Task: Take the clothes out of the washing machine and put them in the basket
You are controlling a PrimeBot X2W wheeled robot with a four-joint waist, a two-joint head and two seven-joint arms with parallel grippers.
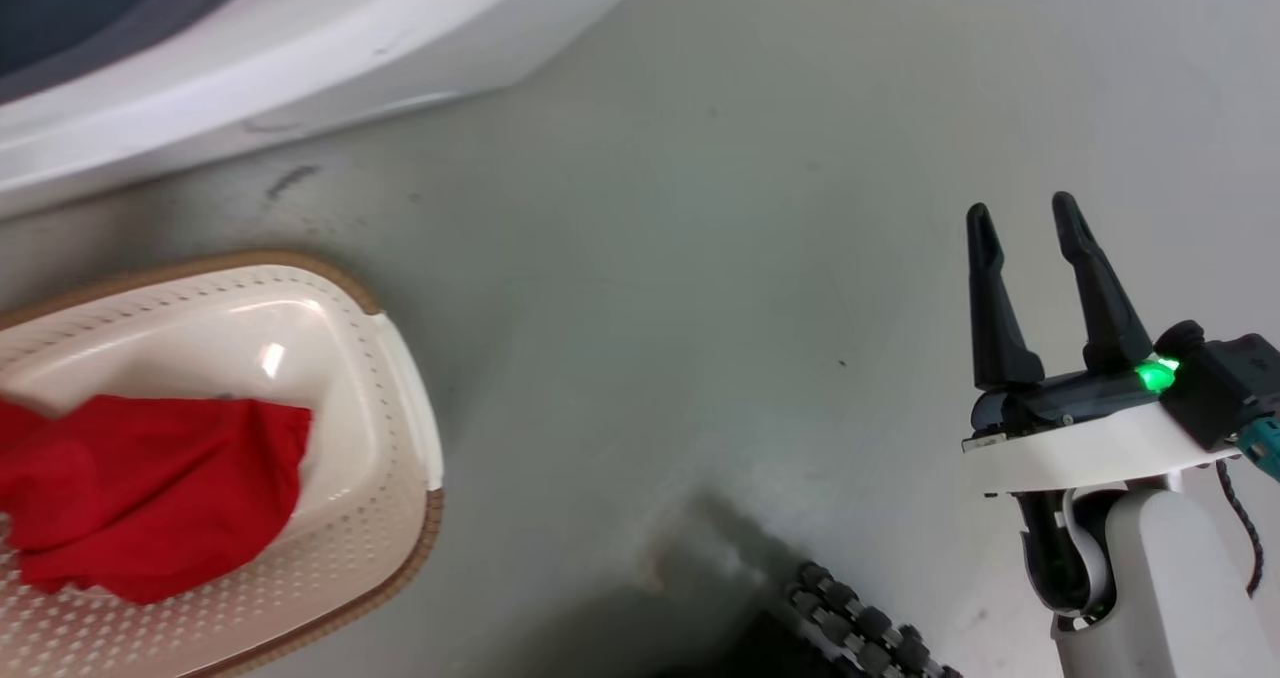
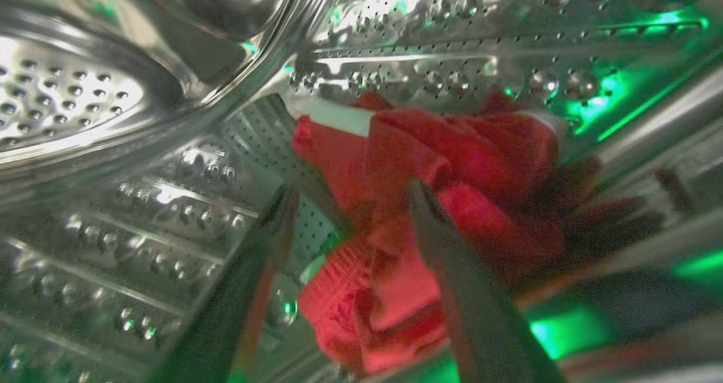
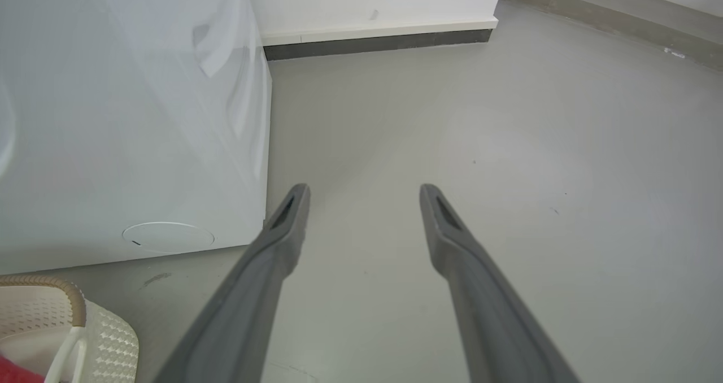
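A red garment (image 1: 150, 498) lies in the cream basket (image 1: 390, 428) on the floor, at the lower left of the head view; the basket's corner (image 3: 107, 343) shows in the right wrist view too. The washing machine (image 1: 280, 48) stands at the upper left, its white side panel (image 3: 130, 117) beside my right arm. Inside its steel drum (image 2: 113, 146) lies a second red garment with white trim (image 2: 452, 162). My left gripper (image 2: 350, 194) is open inside the drum, its fingers spread right at this garment. My right gripper (image 1: 1025, 218) (image 3: 364, 194) hangs open over bare floor, holding nothing.
Grey floor (image 1: 720, 258) stretches to the right of the machine. A white wall with a dark skirting (image 3: 378, 43) runs behind it. A black ribbed part of my base (image 1: 860, 628) shows at the bottom of the head view.
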